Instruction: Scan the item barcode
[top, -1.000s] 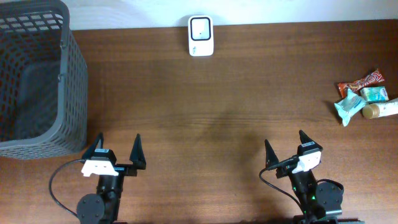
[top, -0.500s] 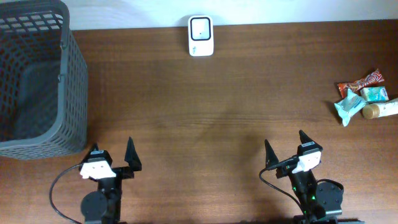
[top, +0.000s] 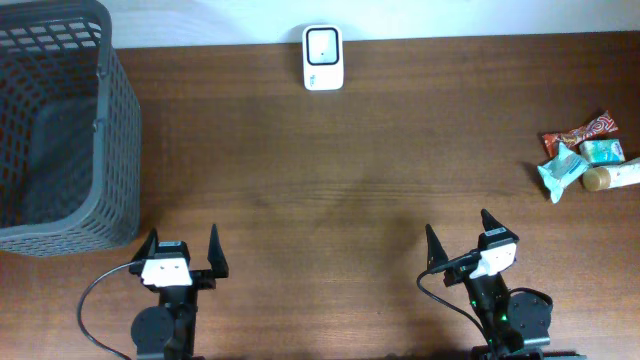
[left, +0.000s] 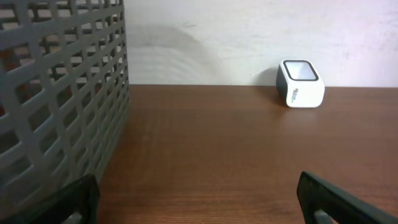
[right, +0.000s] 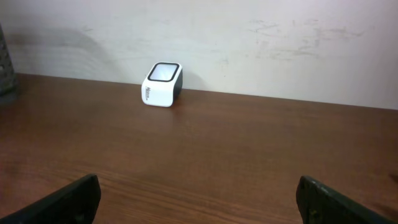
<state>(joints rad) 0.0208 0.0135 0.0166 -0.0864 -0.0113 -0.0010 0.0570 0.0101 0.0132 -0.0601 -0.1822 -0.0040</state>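
**Task items.** The items (top: 585, 158) lie in a small cluster at the far right edge of the table (top: 350, 170). The cluster consists of:
- a red-and-orange wrapper (top: 580, 131);
- a teal packet (top: 560, 172);
- a green-and-white packet (top: 603, 151);
- a pale yellowish tube (top: 612, 176).

They touch or sit just beside one another. Their print is too small to read.

**Scanner.** The scanner (top: 323, 58) is white with a pale, dark-rimmed window facing up. It stands at the rear edge of the table against the wall (left: 217, 37), slightly left of centre and well apart from the items.

**Right tool.** The right tool (top: 457, 225) is at the front edge, right of centre. Its fingers (right: 336, 199) are spread wide with only bare table between them. It is well apart from the items and points toward the rear wall, with the scanner ahead and to its left.

**Left tool.** The left tool (top: 182, 236) is at the front edge on the left. Its fingers (left: 339, 198) are likewise spread apart and hold nothing.

**Surroundings.** A grey mesh basket (top: 122, 130) occupies the left rear of the table. Its near corner is just beyond the left tool.
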